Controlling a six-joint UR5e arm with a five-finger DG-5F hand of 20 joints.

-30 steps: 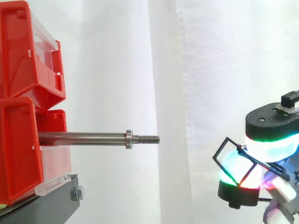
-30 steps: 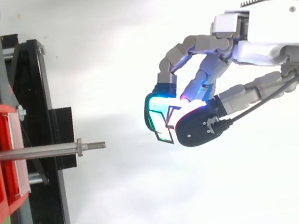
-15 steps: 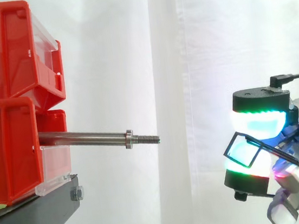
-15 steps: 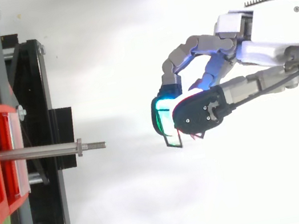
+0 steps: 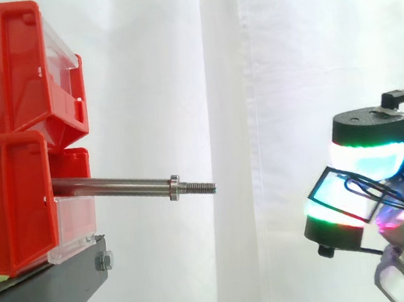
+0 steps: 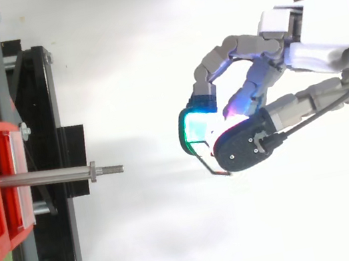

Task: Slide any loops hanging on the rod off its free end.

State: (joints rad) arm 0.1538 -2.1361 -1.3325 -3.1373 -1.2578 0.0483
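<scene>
Thin black wire loop (image 5: 316, 183), rectangular frame with an open middle, is pinched in the robot hand (image 6: 309, 52) between glowing pads (image 5: 366, 164) that show cyan, white and green with some red. The fingers curl in against the thumb and clamp on one part of the frame, and the rest sticks out toward the rod side. In the top view we see the loop (image 6: 213, 173) edge-on as a thin line poking out below the pads

Loop and hand sit well apart from the long silver metal rod (image 5: 117, 183), out past its threaded free end (image 5: 199, 188) and a bit lower in the side view. The rod juts level out of the stacked red plastic bins (image 5: 1, 72) on the black stand (image 5: 49, 287), with a small collar nut (image 5: 175, 187) just before the thread. The rod looks bare, nothing hanging on it, so we judge the sliding-off part done for this loop

Handling, our guess:
- very light, almost no load on the fingers
- thin wire, stiff enough to keep its rectangle but probably bends if squeezed hard
- smooth and narrow, so it can twist or slip between fat pads, and it looks tilted in the pinch
- best hold is on one side of the frame, pads flat across the wire, open centre left free

White curtain (image 5: 252, 78) behind everything
</scene>
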